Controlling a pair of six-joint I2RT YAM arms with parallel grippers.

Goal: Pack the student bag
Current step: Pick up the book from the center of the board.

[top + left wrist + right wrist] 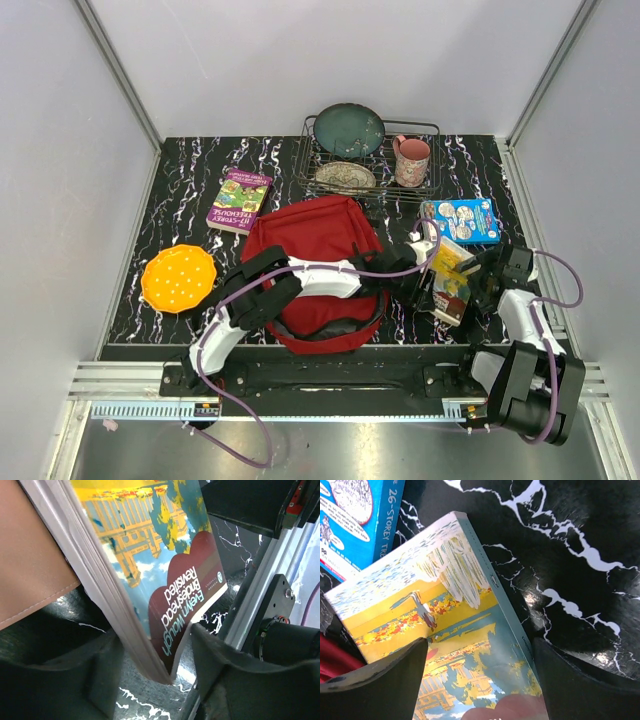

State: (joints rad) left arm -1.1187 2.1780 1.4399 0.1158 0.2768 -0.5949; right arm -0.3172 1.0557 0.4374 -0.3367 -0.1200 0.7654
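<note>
The student bag [310,245], a red backpack, lies flat at the table's middle, and its red edge [330,655] shows in the right wrist view. My left arm reaches over it to the right. A paperback with a yellow and blue cover [452,270] stands tilted between my two grippers. My left gripper [420,283] [155,680] is open, with the paperback's lower corner [170,580] between its fingers. My right gripper [478,285] [480,680] faces the cover [455,630], open, one finger on each side.
A blue book [460,220] [355,520] lies just behind the paperback. A purple and green book [240,200] and an orange disc [178,278] lie at the left. A wire rack [430,128] at the back holds plates and a pink mug [411,160].
</note>
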